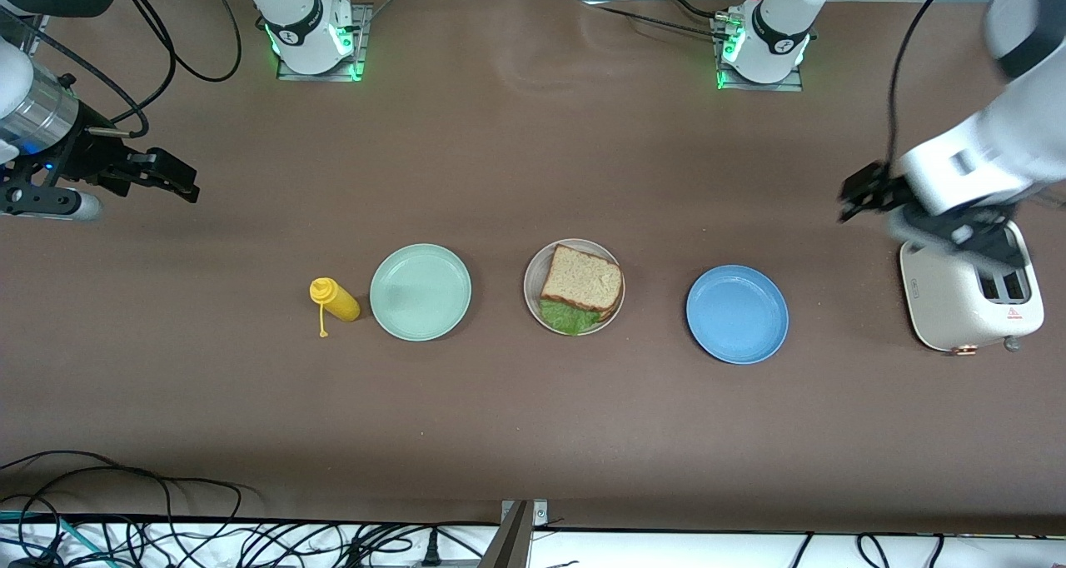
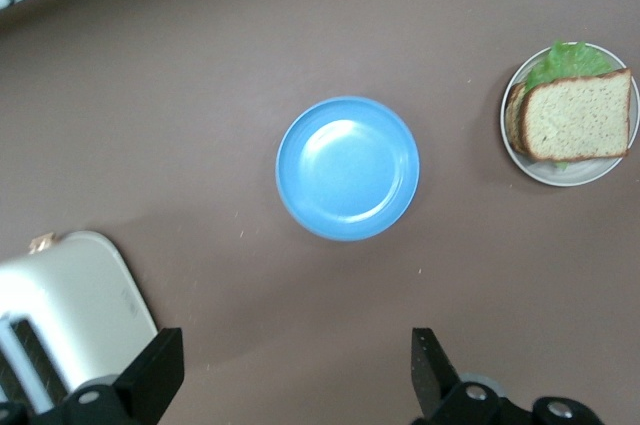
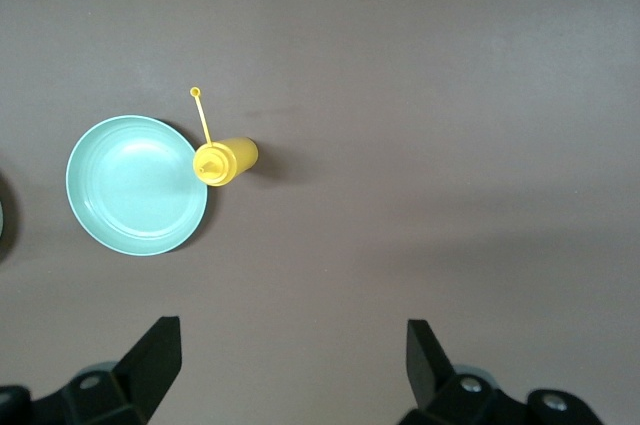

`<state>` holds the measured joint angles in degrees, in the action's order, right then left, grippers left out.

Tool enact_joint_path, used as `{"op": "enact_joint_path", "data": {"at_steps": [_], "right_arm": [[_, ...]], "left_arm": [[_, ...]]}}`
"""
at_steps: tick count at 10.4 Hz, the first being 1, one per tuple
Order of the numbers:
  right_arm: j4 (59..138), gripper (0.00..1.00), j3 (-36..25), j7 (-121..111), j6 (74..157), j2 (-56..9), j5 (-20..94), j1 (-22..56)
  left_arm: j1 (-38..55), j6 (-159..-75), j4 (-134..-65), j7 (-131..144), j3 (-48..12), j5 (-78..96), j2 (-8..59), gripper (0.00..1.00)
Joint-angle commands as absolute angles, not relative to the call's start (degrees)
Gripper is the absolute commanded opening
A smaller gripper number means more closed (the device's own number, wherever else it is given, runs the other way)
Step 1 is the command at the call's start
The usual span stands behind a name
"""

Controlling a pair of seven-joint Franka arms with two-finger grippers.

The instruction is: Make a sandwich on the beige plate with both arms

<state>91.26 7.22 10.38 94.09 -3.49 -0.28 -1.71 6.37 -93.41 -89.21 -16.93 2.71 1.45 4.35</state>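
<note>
The sandwich point(image 1: 581, 283) lies on the beige plate point(image 1: 532, 295) in the middle of the table: a brown bread slice on top, green lettuce point(image 1: 569, 317) sticking out at the side nearer the front camera. The left wrist view also shows the sandwich point(image 2: 575, 115) on its plate point(image 2: 590, 173). My left gripper point(image 1: 862, 191) hangs open and empty in the air next to the toaster, at the left arm's end. My right gripper point(image 1: 171, 176) hangs open and empty over bare table at the right arm's end. Both arms are drawn back from the plates.
A blue plate point(image 1: 737, 314) lies beside the beige plate toward the left arm's end. A mint-green plate point(image 1: 420, 291) lies toward the right arm's end, with a yellow squeeze bottle point(image 1: 334, 299) standing upright next to it. A cream toaster point(image 1: 970, 297) stands at the left arm's end.
</note>
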Motion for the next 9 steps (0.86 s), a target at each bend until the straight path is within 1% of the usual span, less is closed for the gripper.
{"op": "enact_joint_path", "data": {"at_steps": [1, 3, 6, 9], "right_arm": [[89.9, 1.0, 7.3, 10.0, 93.5, -4.0, 0.3, -1.9], [89.9, 1.0, 7.3, 10.0, 93.5, -4.0, 0.3, -1.9], [89.9, 1.0, 7.3, 9.8, 93.4, -4.0, 0.3, -1.9], [89.9, 1.0, 7.3, 9.8, 93.5, -3.9, 0.3, -1.9]], "left_arm": [[2.0, -94.7, -98.3, -11.6, -2.3, -0.4, -5.4, 1.0], [1.6, -94.4, -98.1, -9.1, -3.2, -0.6, -5.9, 1.0], [1.3, -90.4, -95.8, -7.6, -4.7, -1.8, -5.4, 1.0], [1.6, -88.9, -94.8, -4.4, -4.9, -1.7, -3.6, 1.0]]}}
